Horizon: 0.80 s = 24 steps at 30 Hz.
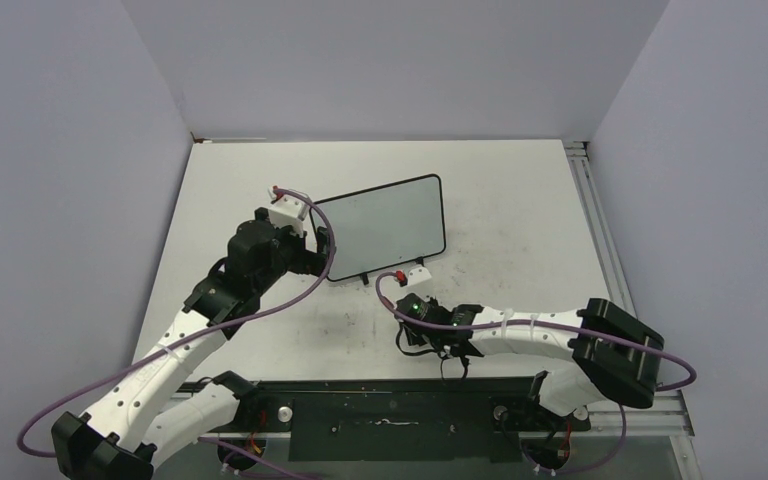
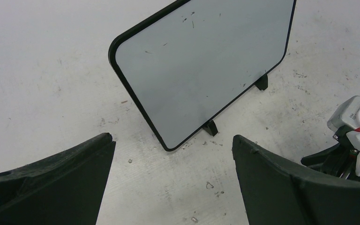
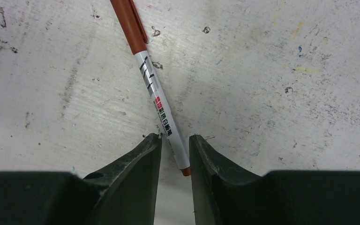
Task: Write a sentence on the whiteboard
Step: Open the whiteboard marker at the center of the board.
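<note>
operator: claw status, left side first?

spotter: left claw is released, fingers wide, nothing in it. it hangs just beside the left end of the whiteboard. the board stands propped on two small feet, about halfway between the far and near edges of the counter, a little toward the left edge. its face is bare apart from a few specks.

operator: how would the board handle?

spotter: it looks thin, stiff and light, with a glossy face. i'd guess pen pressure could tip or skid it. bracing the black frame at that left end seems wiser than touching the face.

operator: and further right?

spotter: right claw sits low by the near edge, fingers narrowly parted, straddling the tail of the marker lying flat on the counter. it isn't clenched; a gap shows beside the barrel.

operator: grip it there?

spotter: the barrel is smooth, round and light, so it's likely to roll or swivel. i'd take it further up the white barrel, below the reddish-brown cap, which is on.
</note>
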Available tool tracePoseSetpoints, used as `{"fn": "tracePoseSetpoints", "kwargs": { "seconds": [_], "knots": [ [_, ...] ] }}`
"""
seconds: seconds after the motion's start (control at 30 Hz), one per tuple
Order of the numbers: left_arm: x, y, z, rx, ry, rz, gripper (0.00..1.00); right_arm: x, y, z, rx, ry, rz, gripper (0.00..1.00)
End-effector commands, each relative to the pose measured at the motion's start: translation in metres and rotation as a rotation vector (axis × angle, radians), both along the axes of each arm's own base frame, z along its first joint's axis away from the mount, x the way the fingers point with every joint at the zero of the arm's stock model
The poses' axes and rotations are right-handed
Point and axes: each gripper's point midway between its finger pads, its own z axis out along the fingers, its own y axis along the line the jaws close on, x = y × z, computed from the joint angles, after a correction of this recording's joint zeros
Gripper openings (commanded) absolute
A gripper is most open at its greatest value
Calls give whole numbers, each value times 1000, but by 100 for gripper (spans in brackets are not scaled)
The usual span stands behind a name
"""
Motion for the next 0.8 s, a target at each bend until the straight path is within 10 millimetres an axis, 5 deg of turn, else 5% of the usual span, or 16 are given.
{"fn": "tracePoseSetpoints", "kwargs": {
  "seconds": [0.0, 0.3, 0.77],
  "knots": [
    [2, -3, 9, -1, -24, -17, 96, 5, 4, -3, 2, -27, -22, 28],
    [2, -5, 8, -1, -21, -25, 96, 4, 2, -8, -11, -19, -32, 29],
    [-5, -16, 15, -23, -54, -104, 96, 2, 13, 1, 112, -22, -32, 5]
  ]
}}
